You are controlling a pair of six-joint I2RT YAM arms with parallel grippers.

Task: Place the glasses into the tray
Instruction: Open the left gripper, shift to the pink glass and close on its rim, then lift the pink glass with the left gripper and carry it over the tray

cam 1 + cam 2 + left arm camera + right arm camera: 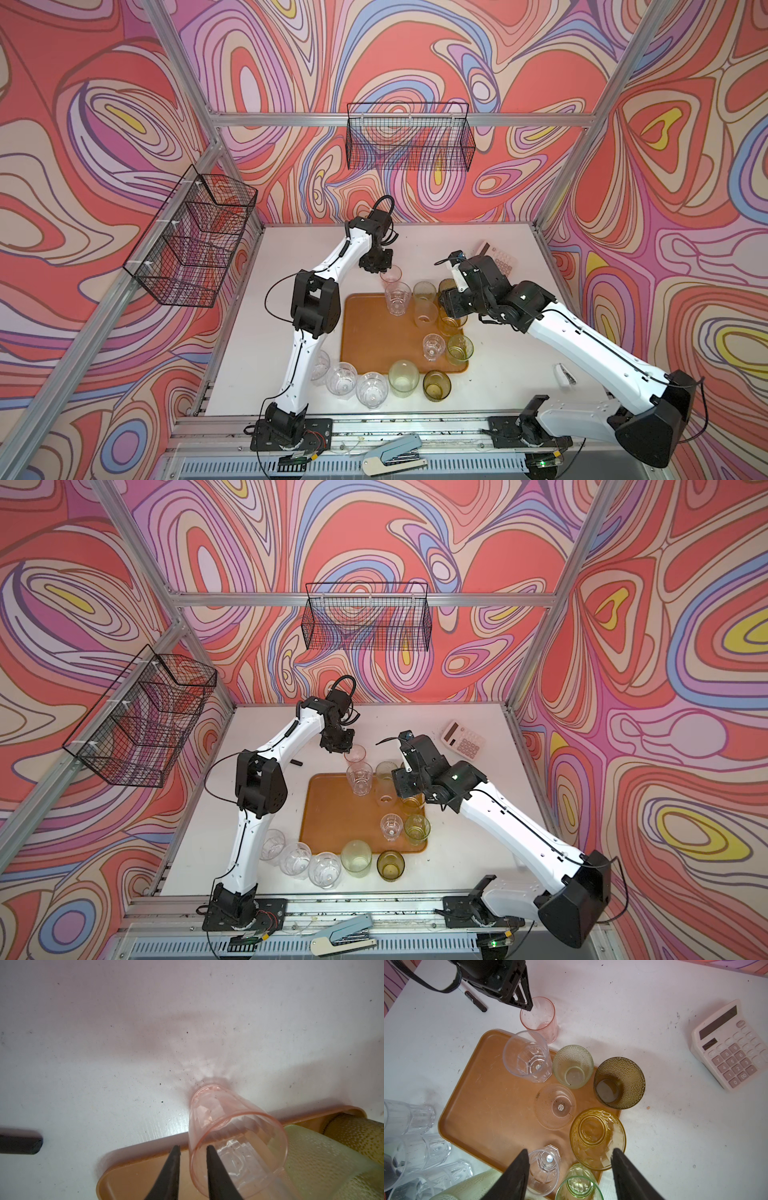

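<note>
- About halfway, I reckon: seven glasses stand on the tray (pixel 365 332), six bunched toward its 3 o'clock side and a clear one at the middle of its 12 o'clock edge. The olive-brown glass (pixel 618 1082) sits right at the 1 o'clock corner, and I can't tell if it's fully inside the rim.
- Six to go. The pink glass (pixel 538 1016) stands upright on the counter (pixel 415 241) just past the tray's 12 o'clock edge. Along the 6 o'clock edge wait three clear glasses (pixel 341 380), a pale green glass (pixel 403 378) and a dark olive glass (pixel 436 384).
- Left hand (pixel 193 1146) is narrowed and straddles the pink glass's rim, one finger inside and one outside. It isn't visibly pinching yet.
- Right hand (pixel 570 1149) is wide with nothing gripped, right by the amber glass (pixel 598 1138).
- The counter is white and scuffed, with a calculator (pixel 463 739) at 2 o'clock and a black marker (pixel 475 1001) around 11. A stapler (pixel 395 455) lies on the front rail at 6.
- The walls are swirly pink-orange, and wire baskets hang at 12 (pixel 409 137) and 9 (pixel 195 237).
</note>
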